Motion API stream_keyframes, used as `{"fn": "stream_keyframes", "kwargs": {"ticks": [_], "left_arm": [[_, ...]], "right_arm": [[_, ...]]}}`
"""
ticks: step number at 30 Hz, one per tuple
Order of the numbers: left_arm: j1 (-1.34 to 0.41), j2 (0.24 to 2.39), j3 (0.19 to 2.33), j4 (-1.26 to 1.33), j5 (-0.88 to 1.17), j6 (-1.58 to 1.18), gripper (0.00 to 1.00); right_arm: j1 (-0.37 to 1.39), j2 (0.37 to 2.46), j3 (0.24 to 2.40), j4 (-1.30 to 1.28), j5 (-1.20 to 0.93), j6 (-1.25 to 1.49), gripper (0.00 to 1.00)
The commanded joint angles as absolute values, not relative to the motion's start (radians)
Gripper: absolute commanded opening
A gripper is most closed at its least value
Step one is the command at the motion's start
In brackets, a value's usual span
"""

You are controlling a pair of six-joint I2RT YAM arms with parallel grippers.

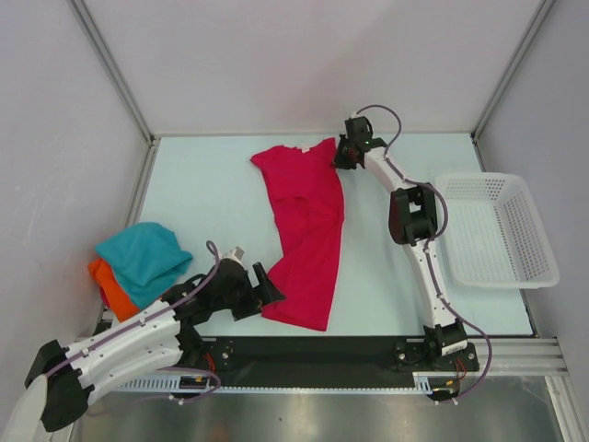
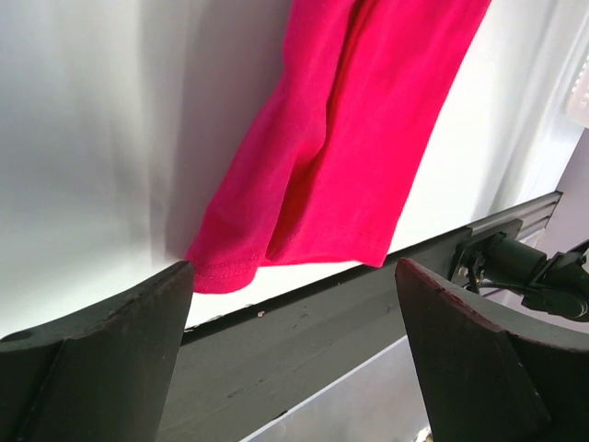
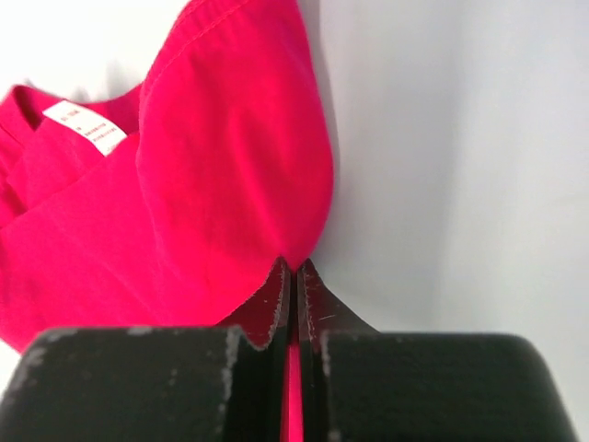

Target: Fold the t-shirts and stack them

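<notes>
Four t-shirts lie on the worktop [image 1: 212,184]: the crimson-pink t-shirt [image 1: 308,230] stretched lengthwise mid-table, and the teal t-shirt [image 1: 143,258] heaped on the orange and red t-shirts [image 1: 110,287] at the left edge. The right hand [image 1: 342,155] is clamped on the crimson-pink t-shirt's far edge near the collar. The left hand [image 1: 267,290], fingers wide apart, sits just beside its near hem.

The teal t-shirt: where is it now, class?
Top view: the teal t-shirt lies far left on the table, atop the orange t-shirt, left of the left gripper.
</notes>
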State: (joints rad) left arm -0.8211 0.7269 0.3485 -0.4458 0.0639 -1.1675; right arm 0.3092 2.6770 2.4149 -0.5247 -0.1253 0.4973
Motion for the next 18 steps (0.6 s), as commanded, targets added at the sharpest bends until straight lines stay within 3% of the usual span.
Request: {"fn": "stream_keyframes", "kwargs": {"ticks": [1,7,8,9,11,12,18], "left_arm": [[-0.808,0.742,0.373,-0.373,0.110,-1.146,0.96],[-0.761,0.729,0.342,-0.347,0.152,-1.144,0.96],[-0.750,0.726,0.342,-0.347,0.155,-1.141,0.96],[-0.747,0.723,0.341,-0.345,0.155,-1.138,0.96],[-0.741,0.723,0.341,-0.344,0.156,-1.135,0.96],[-0.741,0.726,0.341,-0.342,0.158,-1.132,0.96],[-0.739,0.739,0.336,-0.321,0.169,-1.129,0.96]], "right_arm": [[0.245,2.686,2.431,-0.574,0.132,0.491,0.00],[0.198,2.701,2.471,-0.586,0.143,0.495,0.00],[0.195,2.712,2.486,-0.601,0.123,0.495,0.05],[0.193,2.723,2.502,-0.606,0.074,0.486,0.26],[0.193,2.734,2.507,-0.606,0.032,0.482,0.37],[0.193,2.731,2.503,-0.604,0.014,0.480,0.47],[0.216,2.649,2.490,-0.601,0.037,0.434,0.58]]}}
